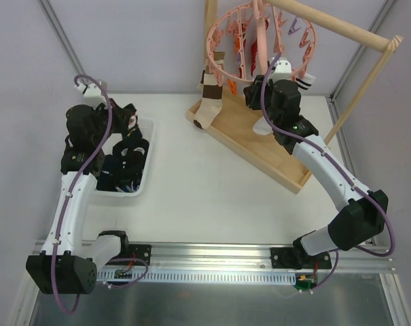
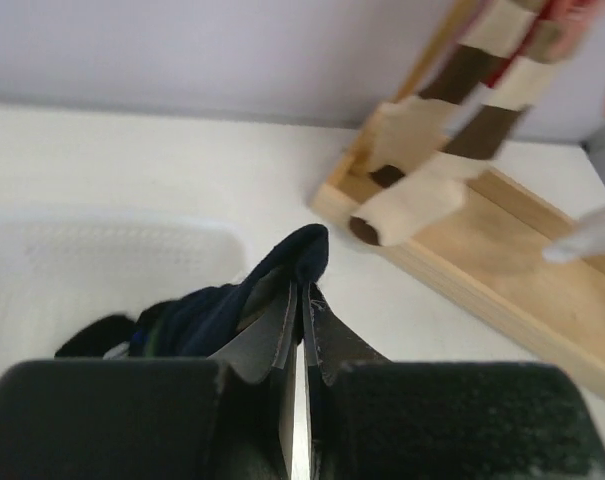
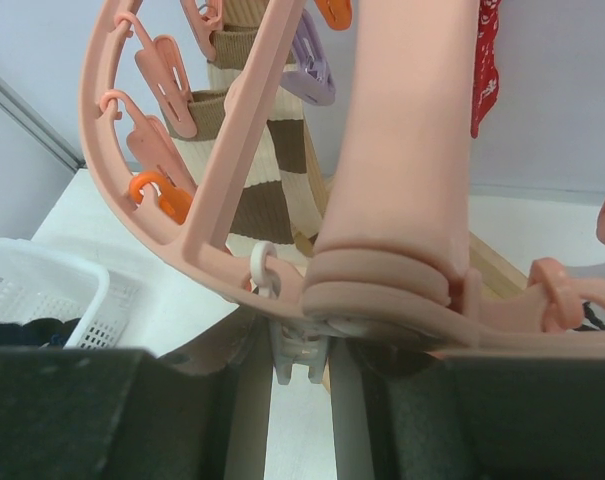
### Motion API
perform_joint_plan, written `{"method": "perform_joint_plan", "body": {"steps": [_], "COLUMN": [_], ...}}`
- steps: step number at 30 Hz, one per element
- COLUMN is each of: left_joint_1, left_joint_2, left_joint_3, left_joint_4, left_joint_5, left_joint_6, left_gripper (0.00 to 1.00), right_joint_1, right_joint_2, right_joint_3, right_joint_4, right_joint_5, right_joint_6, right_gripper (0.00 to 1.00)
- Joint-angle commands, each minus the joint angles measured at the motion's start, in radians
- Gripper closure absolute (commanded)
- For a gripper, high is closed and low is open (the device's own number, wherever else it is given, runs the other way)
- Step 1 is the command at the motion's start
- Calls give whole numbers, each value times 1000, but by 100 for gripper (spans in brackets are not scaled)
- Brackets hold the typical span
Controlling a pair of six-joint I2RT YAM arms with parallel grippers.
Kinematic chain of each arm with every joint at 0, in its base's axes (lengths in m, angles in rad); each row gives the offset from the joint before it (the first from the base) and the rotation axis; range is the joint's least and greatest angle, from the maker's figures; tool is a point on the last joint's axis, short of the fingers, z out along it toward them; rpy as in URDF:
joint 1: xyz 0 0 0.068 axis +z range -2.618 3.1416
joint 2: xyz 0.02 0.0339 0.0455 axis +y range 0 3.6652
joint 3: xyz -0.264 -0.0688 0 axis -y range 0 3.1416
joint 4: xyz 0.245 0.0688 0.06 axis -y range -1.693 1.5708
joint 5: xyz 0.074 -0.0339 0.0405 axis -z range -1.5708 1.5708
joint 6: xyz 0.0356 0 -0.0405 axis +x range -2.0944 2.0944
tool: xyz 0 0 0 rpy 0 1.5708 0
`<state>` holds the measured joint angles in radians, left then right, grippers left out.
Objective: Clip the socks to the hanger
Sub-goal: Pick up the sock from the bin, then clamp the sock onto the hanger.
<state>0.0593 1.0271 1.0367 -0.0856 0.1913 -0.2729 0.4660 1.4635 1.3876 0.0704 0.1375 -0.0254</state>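
My left gripper (image 1: 128,117) is over the far end of the white basket (image 1: 148,178). In the left wrist view it (image 2: 302,292) is shut on a dark navy sock (image 2: 304,255), whose fabric trails down to the left. Several more dark socks (image 1: 127,159) lie in the basket. The pink ring hanger (image 1: 222,68) hangs from the wooden rod at the back. My right gripper (image 1: 257,87) is under the hanger's centre. In the right wrist view it (image 3: 300,345) is closed on a small white clip (image 3: 300,358) below the pink hub (image 3: 382,290).
A brown-and-white striped sock (image 1: 209,102) hangs from the ring over the wooden tray (image 1: 273,159) and also shows in the left wrist view (image 2: 452,150). Red socks (image 1: 249,47) hang inside the ring. The stand's rod (image 1: 341,27) and slanted post (image 1: 365,78) are at the back right.
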Motion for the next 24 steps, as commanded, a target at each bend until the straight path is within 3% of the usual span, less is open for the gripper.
{"method": "perform_joint_plan", "body": {"steps": [1,2,9,19,24], "left_joint_1": [-55,-56,-168,-398,-447], "left_joint_2": [23,30,122,388,520], "left_joint_3": [100,112,247,356,470], "left_joint_4": [49,62,113,116,118], "left_joint_5": [216,320,678,779,847], "left_joint_6": [204,216,305,376,386], "left_gripper": [100,100,100,100,100], "right_joint_1": [-16,-17,-44,-75,-87], "right_joint_2": [-32,-37,-52,-81,-88], "right_joint_3": [44,45,63,106,99], "right_joint_4": [-4,-4,-23,-66,-96], "right_joint_5": [-27,-30,-105,-226,-251], "right_joint_6": [47,51,117,160,170], "right_gripper": [99,99,99,99,99]}}
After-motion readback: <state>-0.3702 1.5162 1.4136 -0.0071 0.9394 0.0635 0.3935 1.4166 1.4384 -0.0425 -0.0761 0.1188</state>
